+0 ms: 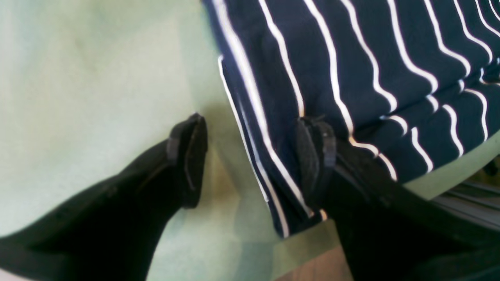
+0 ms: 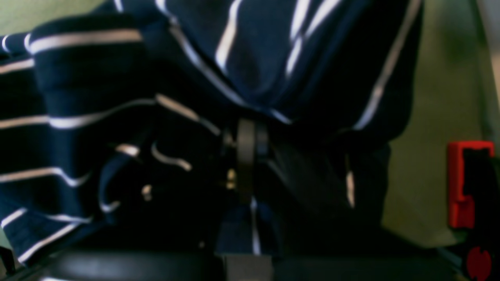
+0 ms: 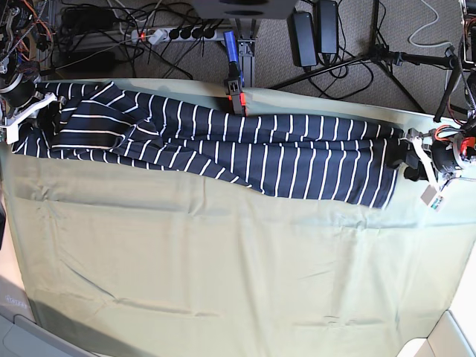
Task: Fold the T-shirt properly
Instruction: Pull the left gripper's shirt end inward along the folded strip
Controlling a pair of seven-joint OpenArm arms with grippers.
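The T-shirt (image 3: 223, 149) lies stretched out as a long, narrow band along the far edge of the pale green cloth (image 3: 238, 275), running almost the whole width of that cloth, with its dark navy fabric and thin white stripes rumpled into folds at one end. My left gripper (image 1: 250, 160) sits at the other end of the T-shirt, jaws partly open: one finger rests on the striped hem, the other stands over bare green cloth just beside the shirt's edge, and nothing is pinched between them. My right gripper (image 2: 247, 156) is at the rumpled end, jaws pressed together on a bunch of the T-shirt, whose fabric drapes over and around my fingers.
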